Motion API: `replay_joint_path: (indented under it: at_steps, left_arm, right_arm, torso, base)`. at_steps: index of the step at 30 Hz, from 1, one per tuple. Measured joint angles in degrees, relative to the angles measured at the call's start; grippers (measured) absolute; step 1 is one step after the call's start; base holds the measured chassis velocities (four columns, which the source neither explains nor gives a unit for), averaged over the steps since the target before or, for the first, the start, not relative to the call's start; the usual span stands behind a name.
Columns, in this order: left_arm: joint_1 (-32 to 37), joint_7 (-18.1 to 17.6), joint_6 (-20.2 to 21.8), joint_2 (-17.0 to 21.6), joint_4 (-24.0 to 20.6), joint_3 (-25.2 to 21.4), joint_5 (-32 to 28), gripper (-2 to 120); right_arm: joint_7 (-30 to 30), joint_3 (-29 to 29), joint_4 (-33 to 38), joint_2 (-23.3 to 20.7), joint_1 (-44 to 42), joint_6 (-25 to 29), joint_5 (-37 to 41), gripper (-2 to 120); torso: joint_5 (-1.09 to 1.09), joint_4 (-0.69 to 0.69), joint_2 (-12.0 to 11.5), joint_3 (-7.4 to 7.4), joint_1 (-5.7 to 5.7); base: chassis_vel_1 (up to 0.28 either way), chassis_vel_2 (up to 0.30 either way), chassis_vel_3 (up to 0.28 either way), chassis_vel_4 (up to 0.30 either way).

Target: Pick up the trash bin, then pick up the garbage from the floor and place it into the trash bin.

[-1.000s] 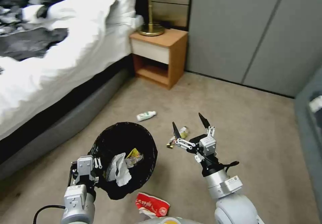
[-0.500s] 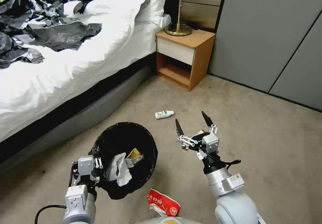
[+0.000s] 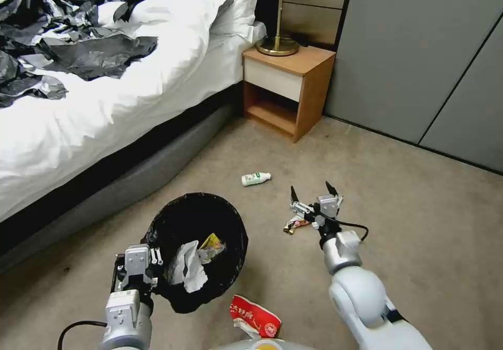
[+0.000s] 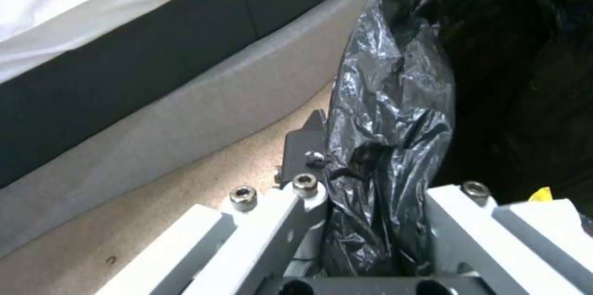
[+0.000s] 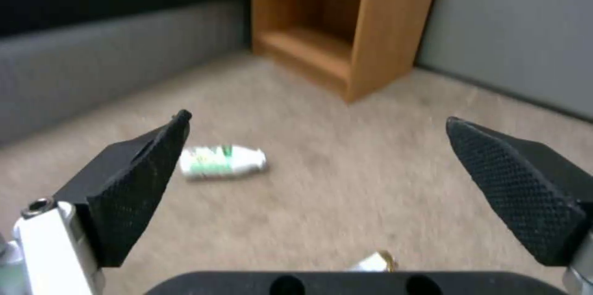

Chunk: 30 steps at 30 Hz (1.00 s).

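The left gripper (image 3: 140,272) is clamped on the rim of the round black-bagged plastic trash bin (image 3: 196,248). Right of the bin, the right gripper (image 3: 313,195) hangs fingers spread over a crumpled yellow-and-red foil snack wrapper (image 3: 295,224) on the carpet. I'd guess it's featherlight, crinkly and slippery, so pinch the bunched middle.

bed (image 3: 105,93) at left, nightstand (image 3: 288,90) behind beside it. trash bin (image 3: 196,250) held up near bed; bottle (image 3: 255,178) behind it, wrapper (image 3: 254,316) before it, right gripper (image 3: 313,193) to its right.
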Motion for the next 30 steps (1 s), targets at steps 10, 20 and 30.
replay_joint_path:
  at_steps: [10, 20, 30]
  left_arm:
    - [0.08, 0.12, -0.22, -0.97, 1.55, 0.23, 1.46, 3]
    - [0.33, 0.22, -0.41, -2.02, 2.5, 0.08, 2.77, 3]
    - [0.7, 0.24, -0.54, -2.45, 2.24, -0.22, 3.13, 3]
  right_arm:
    - [-2.11, -1.57, -20.84, 1.83, 10.94, -3.66, 2.55, 100]
    - [-4.78, -0.75, -41.12, 6.84, 19.46, -3.37, 3.93, 100]
    - [-7.84, 0.7, -51.02, 8.88, 24.8, -4.7, 12.32, 100]
  torso:
    - [0.0, 0.0, 0.0, 0.0, 0.0]
    - [0.0, -0.01, 0.0, 0.0, 0.0]
    - [0.0, 0.0, 0.0, 0.0, 0.0]
  base:
    - [0.0, 0.0, 0.0, 0.0]
    - [0.0, 0.0, 0.0, 0.0]
    - [0.0, 0.0, 0.0, 0.0]
